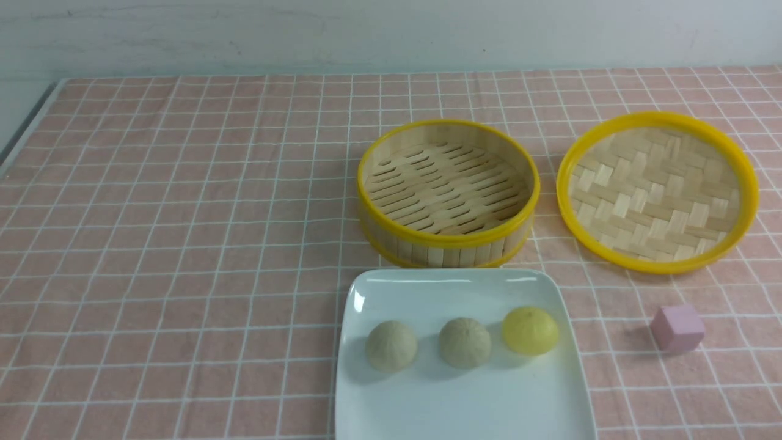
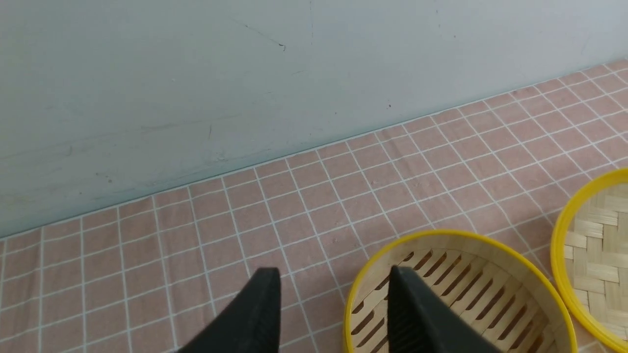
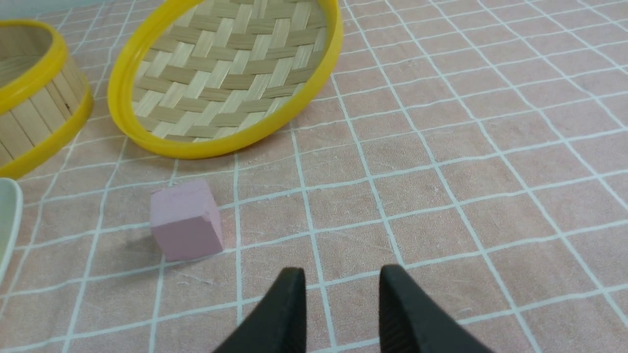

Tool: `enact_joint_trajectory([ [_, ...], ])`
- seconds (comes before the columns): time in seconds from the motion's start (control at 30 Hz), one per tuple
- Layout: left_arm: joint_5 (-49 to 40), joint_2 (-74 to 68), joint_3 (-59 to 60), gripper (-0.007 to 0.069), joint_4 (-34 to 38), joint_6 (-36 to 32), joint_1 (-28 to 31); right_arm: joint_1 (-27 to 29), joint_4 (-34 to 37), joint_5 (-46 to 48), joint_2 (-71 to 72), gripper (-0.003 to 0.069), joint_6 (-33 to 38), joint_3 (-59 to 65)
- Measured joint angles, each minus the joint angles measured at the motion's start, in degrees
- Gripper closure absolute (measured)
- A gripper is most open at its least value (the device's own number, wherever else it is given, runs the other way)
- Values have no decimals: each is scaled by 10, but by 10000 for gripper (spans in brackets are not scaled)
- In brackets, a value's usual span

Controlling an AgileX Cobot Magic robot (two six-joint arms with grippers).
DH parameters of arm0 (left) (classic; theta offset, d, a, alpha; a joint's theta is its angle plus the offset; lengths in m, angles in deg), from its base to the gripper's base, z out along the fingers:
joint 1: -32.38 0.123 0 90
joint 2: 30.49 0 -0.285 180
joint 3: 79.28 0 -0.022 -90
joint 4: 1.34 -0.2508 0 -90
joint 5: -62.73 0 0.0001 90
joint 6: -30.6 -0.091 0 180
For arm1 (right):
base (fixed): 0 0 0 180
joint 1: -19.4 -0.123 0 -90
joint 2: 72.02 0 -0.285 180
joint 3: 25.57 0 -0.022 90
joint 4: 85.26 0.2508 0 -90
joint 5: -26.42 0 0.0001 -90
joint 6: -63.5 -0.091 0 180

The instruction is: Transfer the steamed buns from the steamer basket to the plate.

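Two pale beige steamed buns (image 1: pixel 391 346) (image 1: pixel 465 342) lie side by side on the white plate (image 1: pixel 427 403) at the front, with a bright yellow bun (image 1: pixel 530 330) to their right. Behind the plate stands the steamer basket (image 1: pixel 448 190), with nothing on its slatted floor. No arm shows in the front view. My left gripper (image 2: pixel 333 274) hangs open above the cloth, one finger over the basket (image 2: pixel 456 289); nothing is between its fingers. Over bare cloth, my right gripper (image 3: pixel 342 274) is open and holds nothing; the plate's edge (image 3: pixel 7 220) shows beside it.
The flat woven lid (image 1: pixel 657 190) lies to the right of the basket, also visible in the right wrist view as the lid (image 3: pixel 225 73). A small pink cube (image 1: pixel 677 328) sits right of the plate, near my right gripper as the cube (image 3: pixel 185 219). A pale wall bounds the table's far side.
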Motion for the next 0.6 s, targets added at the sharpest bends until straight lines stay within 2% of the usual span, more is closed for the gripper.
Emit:
enact_joint_trajectory([
  [0.6,0,0,0,298,18,0,0,0,-1,0,0,420,0,0],
])
